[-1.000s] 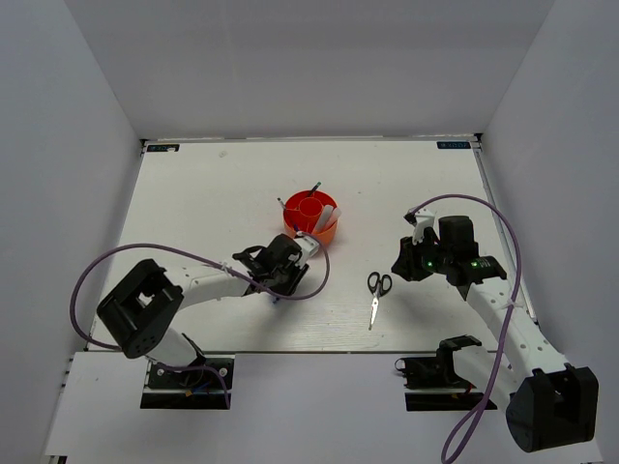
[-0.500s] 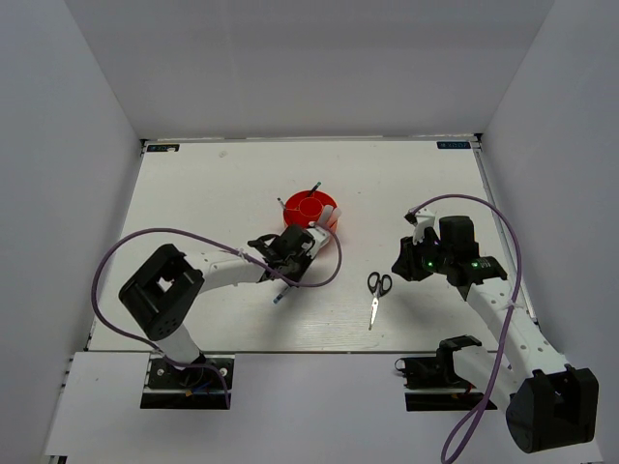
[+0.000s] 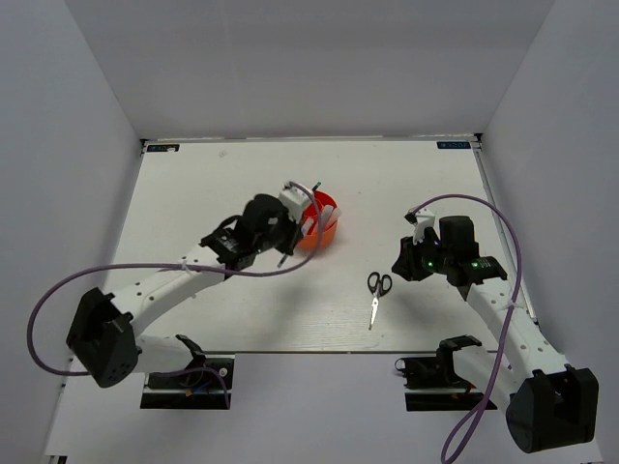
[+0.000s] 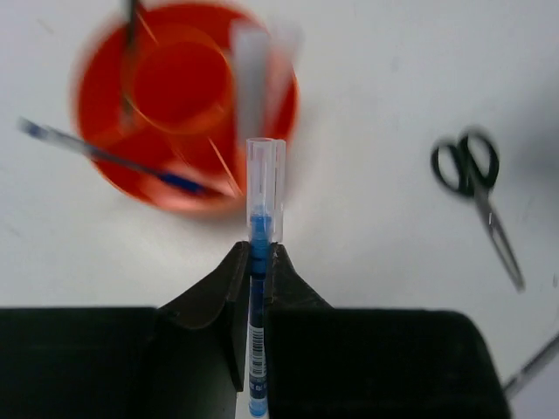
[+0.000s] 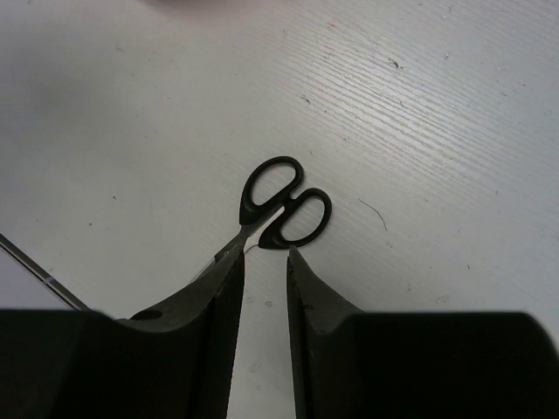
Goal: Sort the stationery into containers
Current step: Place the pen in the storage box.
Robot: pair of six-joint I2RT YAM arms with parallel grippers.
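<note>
Top external view: a white table (image 3: 222,184) stands between plain pale walls (image 3: 58,145). The left gripper (image 4: 255,255) pinches a thin blue pen (image 4: 264,175) with a clear cap at the rim of the round orange-red organizer (image 3: 329,227). The right gripper (image 5: 265,255), jaws narrowly apart and empty, hovers over the black-handled scissors (image 5: 286,203) lying on the table.

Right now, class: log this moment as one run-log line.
left gripper: shut on pen, at organizer | right gripper: open, near scissors
</note>
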